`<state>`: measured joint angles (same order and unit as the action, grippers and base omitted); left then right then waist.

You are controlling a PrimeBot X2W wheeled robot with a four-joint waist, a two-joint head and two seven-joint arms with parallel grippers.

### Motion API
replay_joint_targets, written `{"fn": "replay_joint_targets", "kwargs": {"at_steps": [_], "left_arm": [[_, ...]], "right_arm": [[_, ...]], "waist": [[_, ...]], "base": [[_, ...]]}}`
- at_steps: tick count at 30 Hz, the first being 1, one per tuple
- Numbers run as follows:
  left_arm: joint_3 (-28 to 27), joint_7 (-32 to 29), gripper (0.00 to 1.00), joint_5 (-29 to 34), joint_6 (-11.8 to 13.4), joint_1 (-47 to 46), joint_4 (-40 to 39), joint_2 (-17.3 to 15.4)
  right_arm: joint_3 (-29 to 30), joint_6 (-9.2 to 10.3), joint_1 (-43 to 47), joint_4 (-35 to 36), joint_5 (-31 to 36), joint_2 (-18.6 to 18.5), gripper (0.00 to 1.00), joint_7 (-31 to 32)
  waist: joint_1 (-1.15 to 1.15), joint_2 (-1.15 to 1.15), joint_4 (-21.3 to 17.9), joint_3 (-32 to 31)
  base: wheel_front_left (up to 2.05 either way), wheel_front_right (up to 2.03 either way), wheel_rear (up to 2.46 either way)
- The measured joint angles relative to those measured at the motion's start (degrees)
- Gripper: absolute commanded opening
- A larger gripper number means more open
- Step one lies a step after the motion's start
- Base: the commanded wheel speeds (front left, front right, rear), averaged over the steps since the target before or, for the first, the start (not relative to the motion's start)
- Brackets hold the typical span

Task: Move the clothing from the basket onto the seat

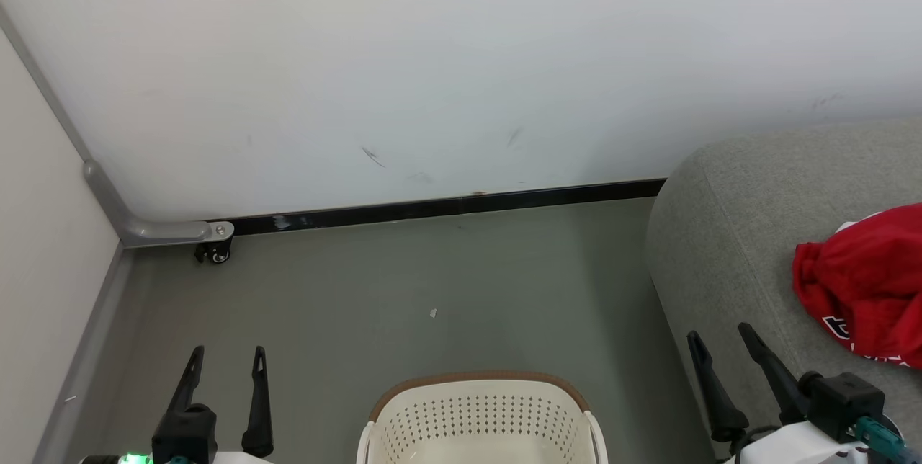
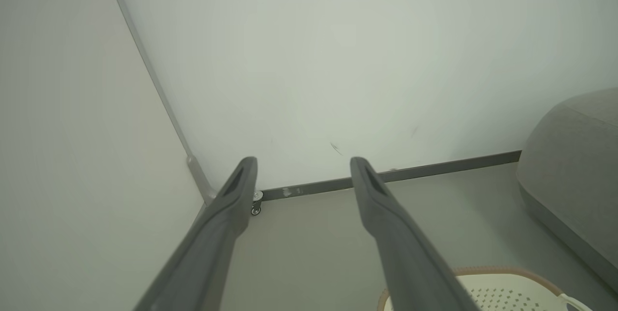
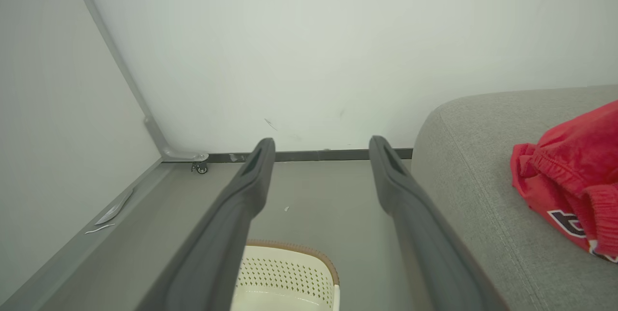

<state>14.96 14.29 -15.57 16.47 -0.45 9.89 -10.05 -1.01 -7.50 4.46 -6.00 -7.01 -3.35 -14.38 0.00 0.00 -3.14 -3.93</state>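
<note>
Left fingers (image 1: 257, 399) parted, empty, low left over floor (image 1: 432, 277). Basket (image 1: 475, 381) near centre; visible part bare. Right fingers (image 1: 776, 372) parted, empty, beside seat (image 1: 720, 233) edge. Clothing (image 1: 864, 284) heaped on seat, at right. Judged: check basket bottom before finishing. Open floor ahead; wall (image 1: 432, 53) beyond, seat edge close right.

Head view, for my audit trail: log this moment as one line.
red sports clothing: on grey fabric sofa | cream perforated plastic basket: visible part empty | left gripper: open | right gripper: open

Head view — high, looking down; wrist views — low, facing the wall (image 2: 338, 60); all three share basket (image 1: 479, 413) and seat (image 1: 727, 233).
</note>
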Motion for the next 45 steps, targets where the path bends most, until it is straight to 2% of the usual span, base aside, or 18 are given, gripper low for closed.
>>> {"fn": "replay_joint_targets", "kwargs": {"at_steps": [19,45], "left_arm": [[-0.1,0.0,1.00,-0.6,-2.0,-1.6,2.1,-0.6],[-1.3,0.0,1.00,-0.6,-2.0,-2.4,2.9,0.3]], "right_arm": [[0.1,0.00,1.4,3.7,0.6,0.9,1.00,0.3],[0.2,0.00,2.6,5.7,0.6,1.0,1.00,0.8]], "waist": [[0.00,0.00,0.3,0.5],[0.00,0.00,0.3,0.7]], "base": [[0.00,0.00,0.00],[0.00,0.00,0.00]]}}
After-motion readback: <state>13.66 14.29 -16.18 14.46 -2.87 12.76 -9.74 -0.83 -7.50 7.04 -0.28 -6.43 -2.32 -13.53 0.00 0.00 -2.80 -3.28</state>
